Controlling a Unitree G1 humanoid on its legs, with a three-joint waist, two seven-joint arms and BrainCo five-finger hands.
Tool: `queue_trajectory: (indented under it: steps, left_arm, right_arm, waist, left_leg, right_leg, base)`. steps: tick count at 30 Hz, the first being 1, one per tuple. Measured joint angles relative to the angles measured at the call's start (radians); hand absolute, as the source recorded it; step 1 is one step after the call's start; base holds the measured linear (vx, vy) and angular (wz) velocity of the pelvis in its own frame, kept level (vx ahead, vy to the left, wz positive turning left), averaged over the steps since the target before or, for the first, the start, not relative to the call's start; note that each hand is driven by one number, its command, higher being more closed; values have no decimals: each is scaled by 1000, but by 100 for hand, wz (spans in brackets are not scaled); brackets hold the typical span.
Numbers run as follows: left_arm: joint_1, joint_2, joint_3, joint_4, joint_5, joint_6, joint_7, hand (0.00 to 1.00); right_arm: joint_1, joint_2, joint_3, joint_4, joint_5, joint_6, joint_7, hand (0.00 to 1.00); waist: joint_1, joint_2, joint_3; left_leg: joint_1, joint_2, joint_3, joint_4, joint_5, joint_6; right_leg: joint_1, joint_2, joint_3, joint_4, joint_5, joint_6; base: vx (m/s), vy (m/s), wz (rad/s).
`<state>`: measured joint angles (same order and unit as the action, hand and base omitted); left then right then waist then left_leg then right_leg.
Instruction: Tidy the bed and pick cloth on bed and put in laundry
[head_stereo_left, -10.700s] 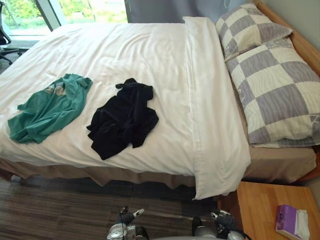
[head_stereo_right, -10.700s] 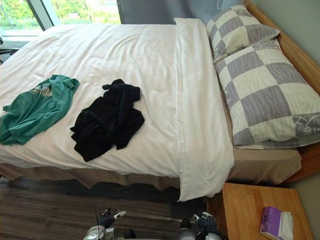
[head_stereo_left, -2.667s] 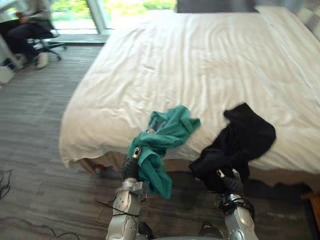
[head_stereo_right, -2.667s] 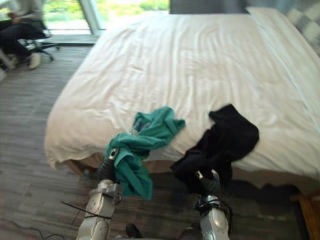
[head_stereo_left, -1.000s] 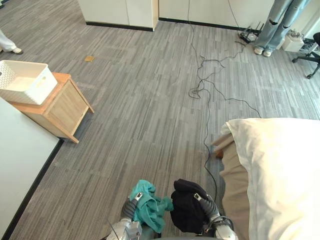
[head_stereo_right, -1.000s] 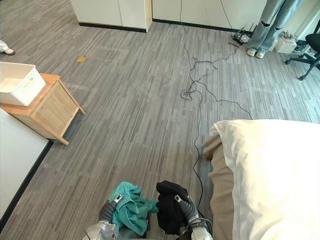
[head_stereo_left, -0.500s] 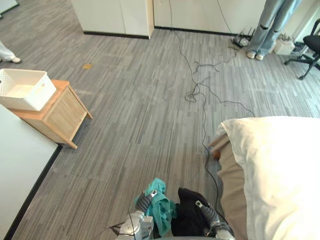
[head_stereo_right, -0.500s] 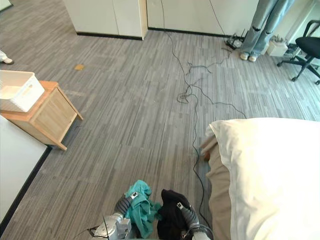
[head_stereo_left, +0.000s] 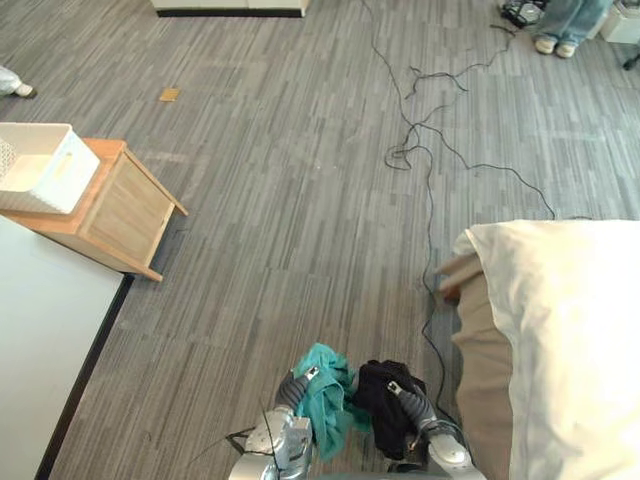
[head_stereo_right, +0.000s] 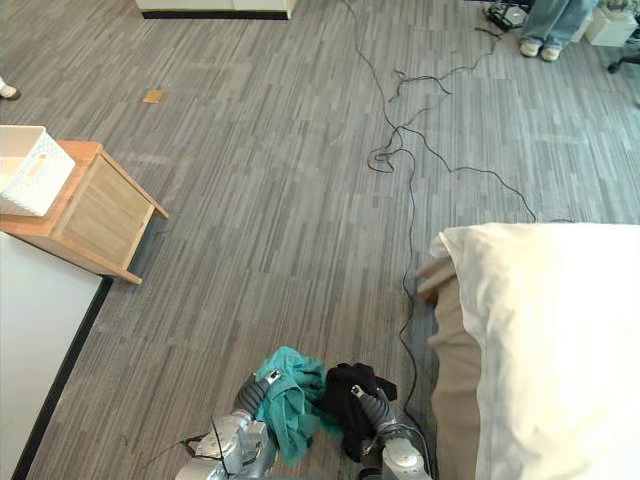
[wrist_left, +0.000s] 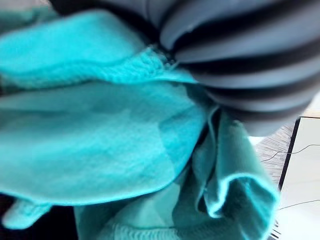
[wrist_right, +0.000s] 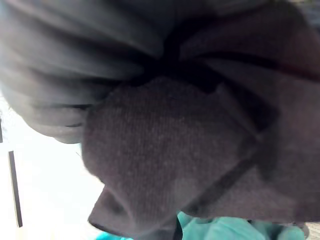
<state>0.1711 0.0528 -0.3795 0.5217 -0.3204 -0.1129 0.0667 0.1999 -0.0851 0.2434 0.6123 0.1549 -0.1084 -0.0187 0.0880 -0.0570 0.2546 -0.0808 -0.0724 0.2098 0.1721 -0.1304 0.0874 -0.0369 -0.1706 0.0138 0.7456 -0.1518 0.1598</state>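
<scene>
1. The green cloth (head_stereo_left: 326, 402) is bunched at your left hand (head_stereo_left: 293, 391) and the black cloth (head_stereo_left: 380, 398) at your right hand (head_stereo_left: 410, 404), beside the bed (head_stereo_left: 570, 330) corner. Both cloths are held.
2. You are mid-carry.
3. Next, approach the white basket (head_stereo_left: 35, 165), likely the laundry.

This is looking like a bedroom set up in an office-type room: a large bed with a white duvet (head_stereo_left: 560, 330) is standing on grey striped carpet flooring (head_stereo_left: 290, 200), a low light-wood bedside cabinet (head_stereo_left: 120, 215) is carrying a white perforated plastic basket (head_stereo_left: 35, 165), and a person in jeans (head_stereo_left: 565, 20) is standing far off.
</scene>
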Motion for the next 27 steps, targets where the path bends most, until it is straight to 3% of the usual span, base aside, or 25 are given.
queue_trajectory:
  steps: [1,2,3,4,5,7,9,10,11,12,13,14,15,16,17,18,19,20,22,23,26,27]
  left_arm:
    - [6,5,-12,3,0,0,0,100]
    - [9,14,-31,10,1,0,-1,100]
    - [3,19,-39,24,1,1,0,100]
    - [3,20,-42,25,1,0,1,100]
    - [2,19,-45,29,4,-1,0,100]
    - [-10,22,-48,41,10,-1,0,100]
    - [-19,23,-51,57,13,-1,0,100]
    - [-24,26,-52,58,21,-1,-1,100]
    - [-25,29,-51,58,21,-2,-1,100]
    - [-23,28,-51,60,22,-2,-1,100]
    - [-33,16,-51,83,23,-1,0,100]
    - [-50,10,-56,85,30,-3,-3,100]
    - [-55,3,-57,87,30,-3,-3,100]
    - [-63,-9,-57,92,31,-6,-4,100]
    - [-57,-16,-57,100,31,-11,-5,100]
    - [-63,-25,-54,110,31,-11,-6,100]
    - [-68,-31,-45,118,30,-10,-10,100]
    - [-55,-29,-39,117,27,-9,-13,100]
    - [-43,-26,-39,115,19,-8,-23,100]
    - [-32,-27,-41,108,18,-8,-23,100]
    - [-23,-33,-43,73,18,-7,-23,100]
    - [-24,-38,-41,68,23,-7,-23,100]
  right_arm:
    - [13,1,-5,-16,1,-1,3,100]
    - [22,4,-16,-39,1,-3,4,100]
    - [32,-1,-24,-64,1,-10,5,100]
    - [37,-2,-30,-82,2,-16,5,100]
    - [50,-1,-41,-114,5,-27,5,100]
    - [47,1,-40,-132,15,-42,5,100]
    - [30,-1,-42,-134,35,-46,5,100]
    - [21,-1,-42,-134,40,-46,5,100]
    - [20,-2,-41,-133,42,-43,5,100]
    - [19,-2,-42,-132,42,-42,5,100]
    - [-7,-14,-55,-122,40,-37,5,100]
    - [-17,-8,-72,-118,39,-35,4,100]
    - [-18,-9,-71,-122,36,-34,4,100]
    - [-18,-20,-65,-129,31,-36,9,100]
    - [-16,-20,-51,-121,31,-32,21,100]
    - [-19,-28,-46,-119,32,-31,24,100]
    - [-19,-31,-41,-109,32,-27,25,100]
    - [-16,-33,-28,-100,32,-19,25,100]
    - [-13,-34,-18,-91,33,-18,23,100]
    - [1,-29,-6,-80,39,-18,23,100]
    - [13,-28,-6,-77,45,-18,22,100]
    - [2,-29,-8,-66,46,-17,22,100]
  waist:
    - [-19,-14,0]
    - [-47,-13,3]
    - [-64,-10,5]
    - [-80,-1,7]
    - [-99,20,10]
    - [-114,31,15]
    - [-134,46,20]
    - [-136,54,25]
    - [-130,57,21]
    - [-128,58,13]
    - [-111,120,12]
    - [-107,126,12]
    - [-110,125,13]
    - [-125,133,8]
    - [-129,144,-18]
    - [-128,166,-18]
    - [-127,187,-17]
    - [-117,178,-10]
    - [-106,177,-8]
    - [-79,149,5]
    - [-71,142,7]
    - [-66,139,8]
  left_leg:
    - [51,-15,-23,-27,-9,12]
    - [104,-25,-62,-32,-28,18]
    - [158,-20,-100,-33,-45,20]
    - [181,-14,-127,-33,-57,21]
    - [221,3,-171,-38,-74,14]
    - [268,27,-234,-41,-95,10]
    - [300,68,-281,-41,-111,-6]
    - [323,98,-297,-42,-126,-31]
    - [350,129,-307,-48,-153,-71]
    - [366,147,-313,-51,-168,-88]
    - [365,203,-316,-45,-167,-117]
    - [363,201,-316,-30,-121,-140]
    - [376,202,-318,-26,-98,-155]
    - [387,213,-325,15,-71,-190]
    - [351,224,-337,132,-68,-190]
    - [316,239,-345,225,-64,-196]
    - [220,256,-346,426,24,-226]
    - [131,271,-343,615,144,-241]
    - [19,289,-311,856,87,-223]
    - [-68,302,-214,948,23,-179]
    - [-158,289,-126,848,-34,-152]
    - [-175,245,-75,650,-59,-152]
  right_leg:
    - [-61,-11,9,157,114,16]
    - [-122,-10,3,318,148,-20]
    - [-171,-3,-18,413,63,-69]
    - [-193,1,-40,426,24,-82]
    - [-247,16,-67,402,-31,-83]
    - [-331,34,-73,276,-82,-93]
    - [-372,49,-53,9,-76,-95]
    - [-375,48,-31,-222,-19,-91]
    - [-367,46,-34,-390,129,-75]
    - [-351,49,-49,-422,235,-78]
    - [-349,92,-76,-388,232,-128]
    - [-390,88,-78,-269,158,-142]
    - [-401,78,-85,-205,124,-152]
    - [-406,79,-116,-112,67,-162]
    - [-349,88,-142,-146,-21,-167]
    - [-328,102,-149,-160,-31,-172]
    - [-276,136,-163,-204,-40,-191]
    - [-202,159,-172,-274,-37,-209]
    - [-93,182,-182,-363,-29,-226]
    - [35,185,-187,-459,-24,-234]
    - [131,184,-204,-544,-22,-234]
    - [165,172,-205,-571,-20,-230]
  base:
    - [469,101,53]
    - [513,81,86]
    - [449,35,98]
    - [460,-12,112]
    - [376,-39,98]
    - [500,-96,113]
    - [550,-156,115]
    - [584,-231,109]
    - [734,-321,100]
    - [748,-310,46]
    - [717,-305,11]
    - [570,-223,2]
    - [556,-243,28]
    - [577,-232,34]
    - [582,-228,28]
    - [545,-187,10]
    - [492,-164,0]
    - [460,-141,4]
    - [465,-131,8]
    - [568,-142,19]
    - [332,-49,17]
    - [276,20,-2]
